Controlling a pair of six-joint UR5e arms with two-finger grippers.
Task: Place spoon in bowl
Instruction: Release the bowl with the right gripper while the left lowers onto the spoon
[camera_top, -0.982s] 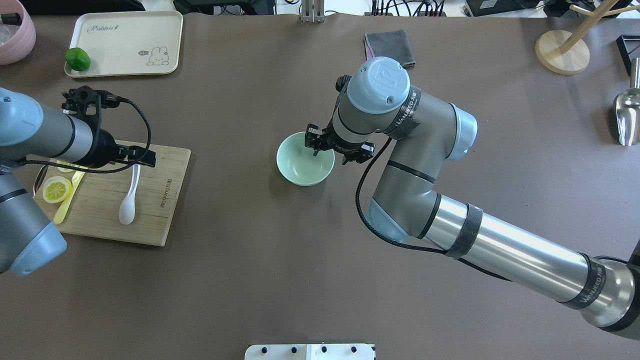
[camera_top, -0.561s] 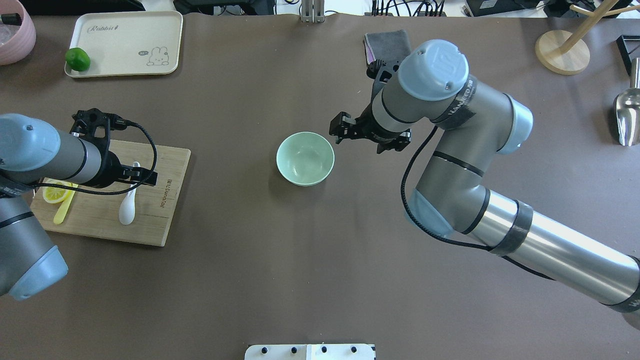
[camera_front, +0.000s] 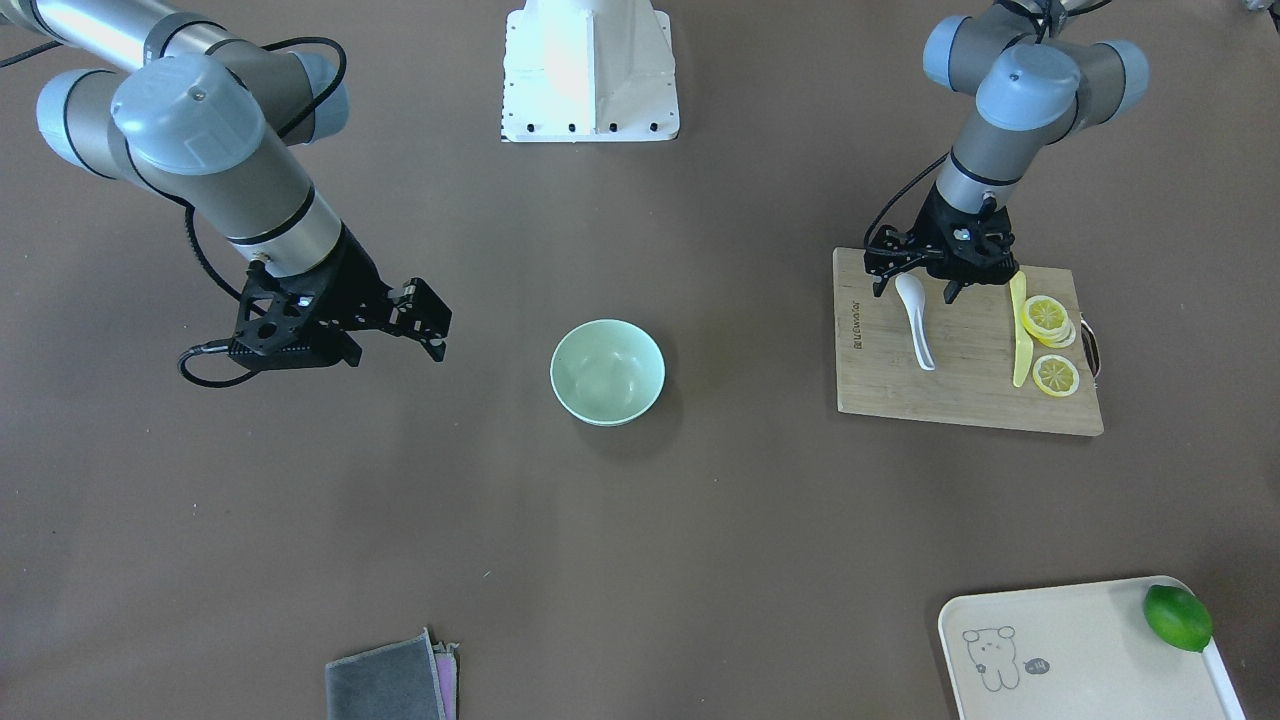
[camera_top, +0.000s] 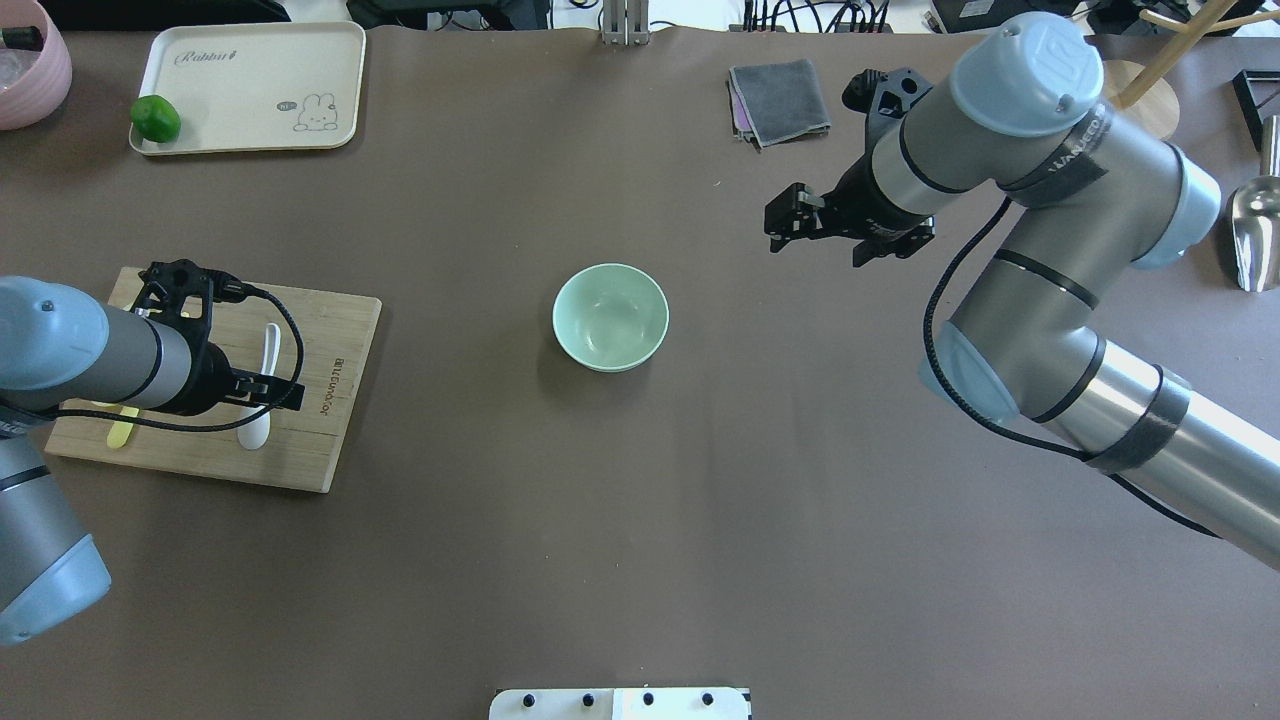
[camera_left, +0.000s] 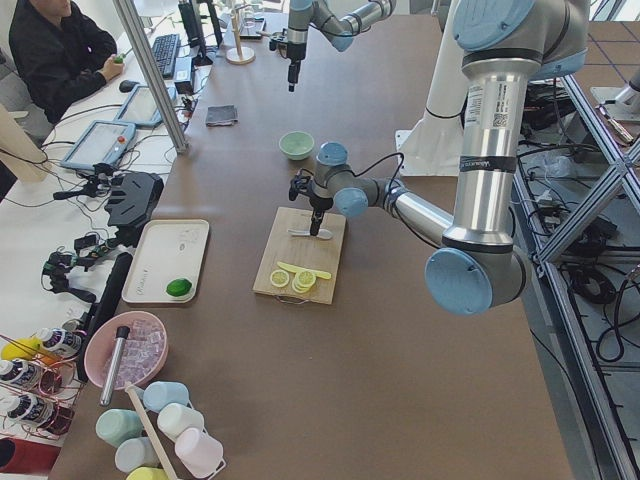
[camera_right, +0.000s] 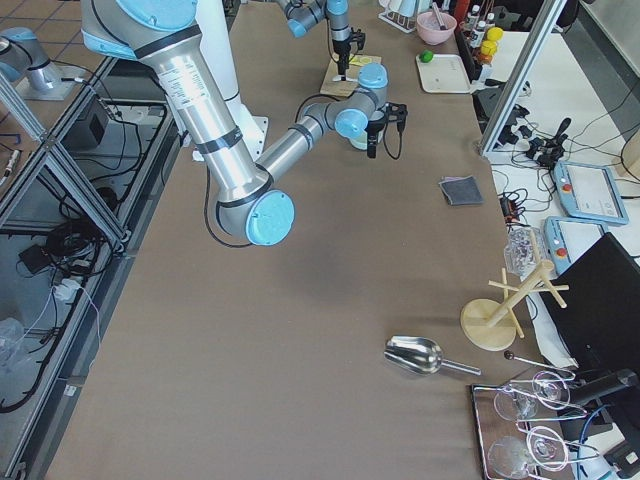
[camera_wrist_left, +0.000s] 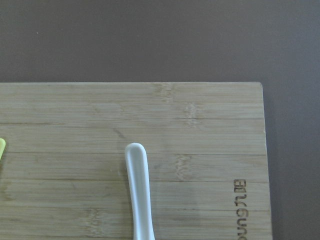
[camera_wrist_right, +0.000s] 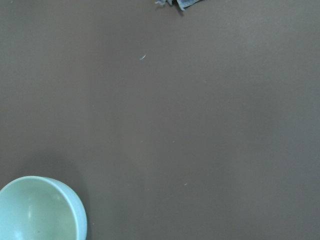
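The white spoon (camera_front: 917, 325) lies flat on the wooden cutting board (camera_front: 960, 400), scoop toward the robot. My left gripper (camera_front: 915, 290) is open and low over the scoop end, one finger on each side of it. In the overhead view the spoon (camera_top: 270, 345) shows by the left gripper (camera_top: 268, 392). The left wrist view shows only the spoon's handle (camera_wrist_left: 139, 190). The mint-green bowl (camera_front: 607, 372) stands empty mid-table, also in the overhead view (camera_top: 610, 317). My right gripper (camera_front: 432, 325) is open and empty, raised well to the side of the bowl (camera_wrist_right: 42, 210).
Lemon slices (camera_front: 1045, 318) and a pale yellow knife (camera_front: 1018, 335) lie on the board beside the spoon. A cream tray (camera_front: 1080, 650) holds a lime (camera_front: 1177, 617). A grey cloth (camera_top: 780, 98), a wooden stand (camera_top: 1125, 100) and a metal scoop (camera_top: 1255, 225) sit at the far side.
My right gripper has moved from over the bowl away to the right and higher up. My left gripper has moved along the board toward the spoon's scoop end.
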